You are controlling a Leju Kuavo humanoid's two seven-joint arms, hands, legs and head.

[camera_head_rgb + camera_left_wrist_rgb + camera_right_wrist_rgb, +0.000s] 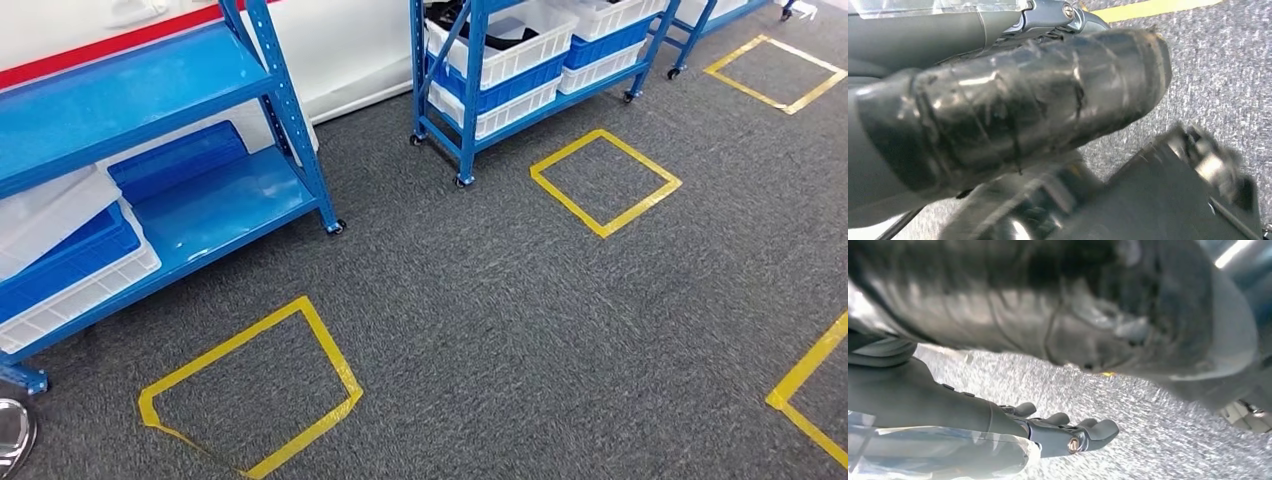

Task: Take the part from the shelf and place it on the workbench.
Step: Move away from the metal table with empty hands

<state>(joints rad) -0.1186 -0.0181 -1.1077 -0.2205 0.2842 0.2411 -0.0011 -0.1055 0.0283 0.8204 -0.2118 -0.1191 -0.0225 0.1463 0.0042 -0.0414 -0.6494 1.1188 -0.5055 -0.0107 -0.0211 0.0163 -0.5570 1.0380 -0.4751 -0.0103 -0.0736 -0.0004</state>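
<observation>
In the head view, dark parts [497, 31] lie in a white bin [520, 48] on the lower level of a blue wheeled shelf [467, 120] at the back. My left hand [1013, 115] hangs over grey carpet, its black-taped thumb stretched out and its fingers [1048, 14] straight beside it, with nothing in it. My right hand [948, 405] also hangs above the carpet, its dark fingers [1068, 432] extended and apart, empty. Its thumb is a blurred grey mass close to the camera.
A larger blue shelf [150, 90] at the left holds stacked white and blue crates [70, 270] and a blue lid [180, 160]. Yellow tape squares [250, 400] [605, 182] [775, 72] mark the grey carpet. Another tape corner [805, 390] lies at the right.
</observation>
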